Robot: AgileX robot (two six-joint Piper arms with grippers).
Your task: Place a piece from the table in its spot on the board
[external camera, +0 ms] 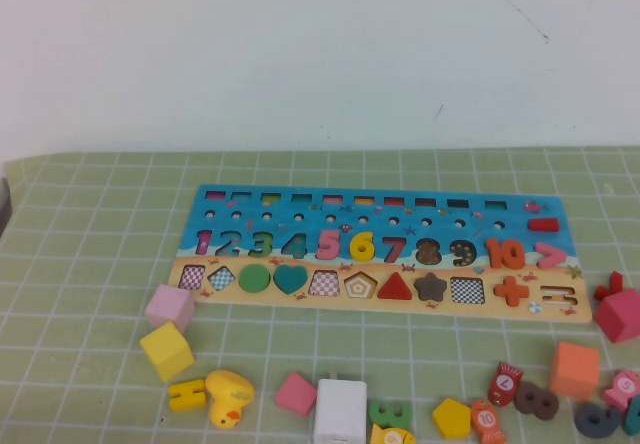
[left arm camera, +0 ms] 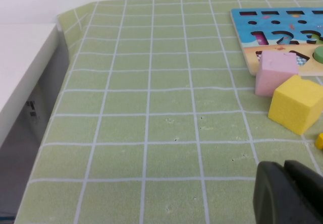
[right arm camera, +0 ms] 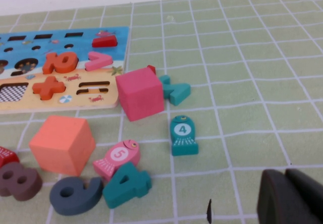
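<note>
The yellow numeral "6" [external camera: 362,247] sits in the digit row of the blue board [external camera: 250,200], between the pink 5 and the red 7. The board lies on the green grid table [external camera: 100,264]. Neither arm shows in the high view. In the left wrist view my left gripper [left arm camera: 284,164] is shut and empty, high over bare matting, near the board's left end [left arm camera: 242,22]. In the right wrist view my right gripper [right arm camera: 285,172] is shut and empty over the matting, off the board's right end [right arm camera: 116,37].
Loose pieces lie in front of the board: a pink cube [external camera: 170,306], a yellow cube [external camera: 166,351], a yellow duck [external camera: 228,397], a white block [external camera: 341,410], an orange cube [external camera: 574,369] and a magenta cube [external camera: 620,314]. A white ledge [left arm camera: 20,72] borders the table's left edge.
</note>
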